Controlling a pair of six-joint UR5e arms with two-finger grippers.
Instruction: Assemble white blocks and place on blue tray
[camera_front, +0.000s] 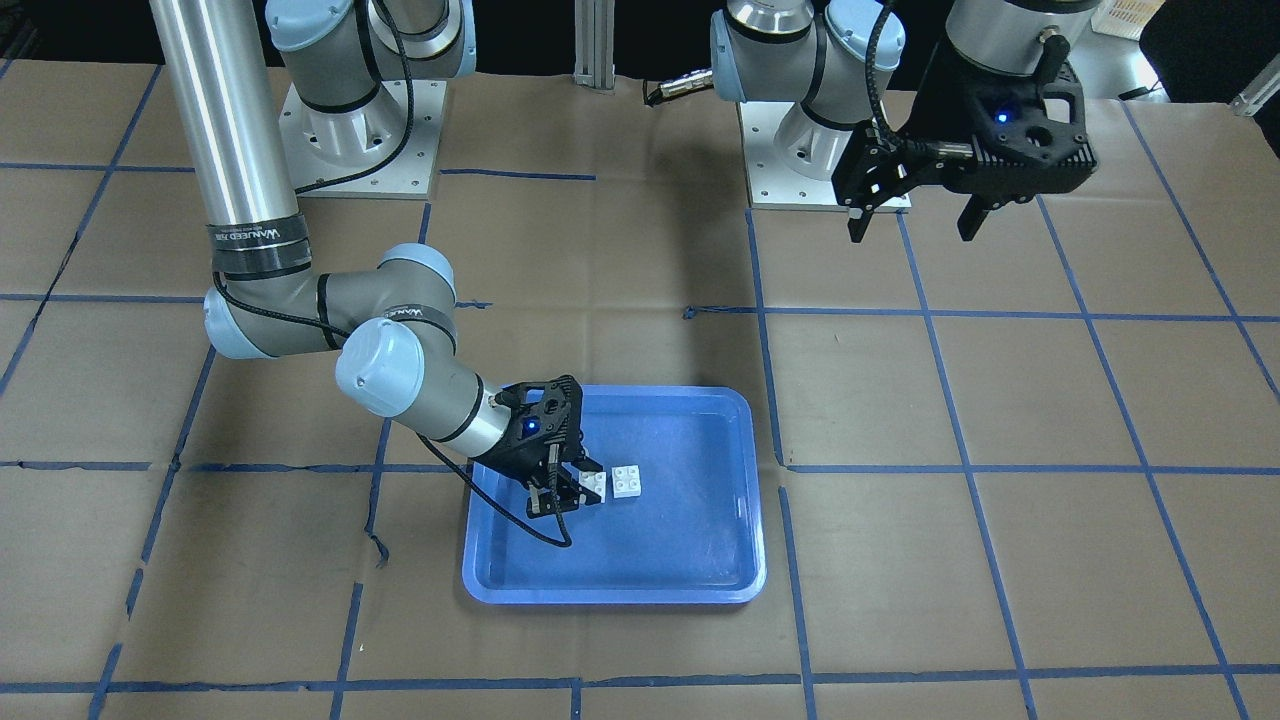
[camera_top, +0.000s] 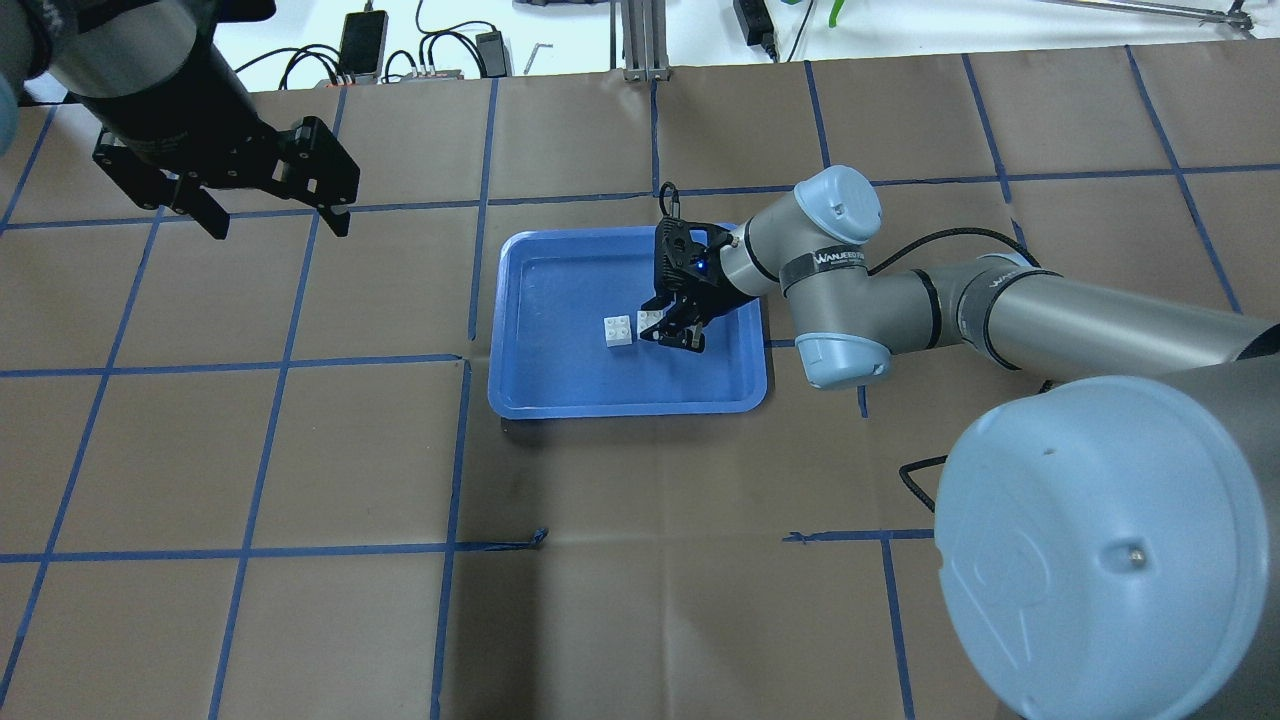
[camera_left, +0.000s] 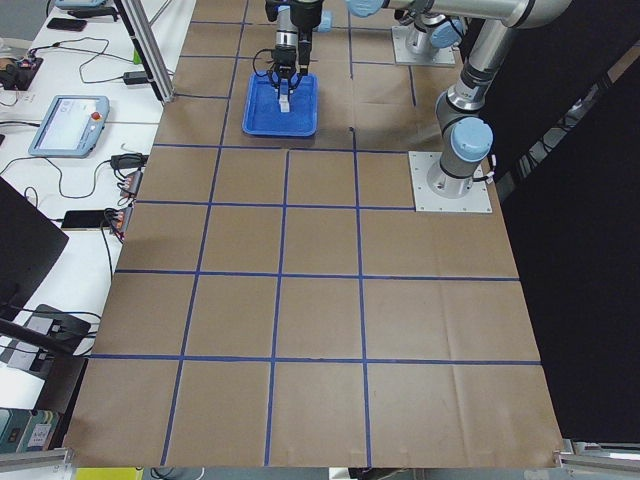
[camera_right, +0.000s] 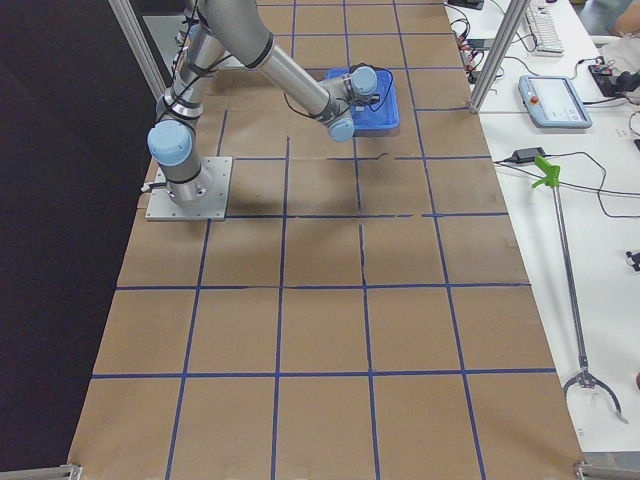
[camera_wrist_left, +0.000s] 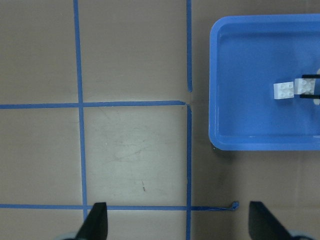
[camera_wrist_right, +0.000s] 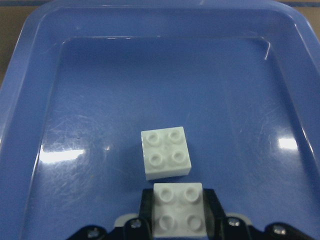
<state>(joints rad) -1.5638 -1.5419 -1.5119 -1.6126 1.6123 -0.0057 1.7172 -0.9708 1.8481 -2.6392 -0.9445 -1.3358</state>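
Tray (camera_front: 690, 540) sits on the tabletop (camera_top: 640, 560), and the right claw (camera_front: 568, 490) is down inside it, pinching a block (camera_wrist_right: 178, 215) by its sides, studs up. A second block (camera_wrist_right: 165, 152) lies loose on the tray floor just beside that one, also studs up, with a small gap between them, so they're not stacked. Can't tell if the pinched one is touching the floor. Left claw (camera_top: 278, 228) hangs well away from the tray, fingers spread wide.

table (camera_top: 300, 450): brown paper, blue tape grid (camera_top: 280, 360) | teach pendant (camera_right: 556, 100): side bench | reacher tool (camera_right: 564, 270): near pendant
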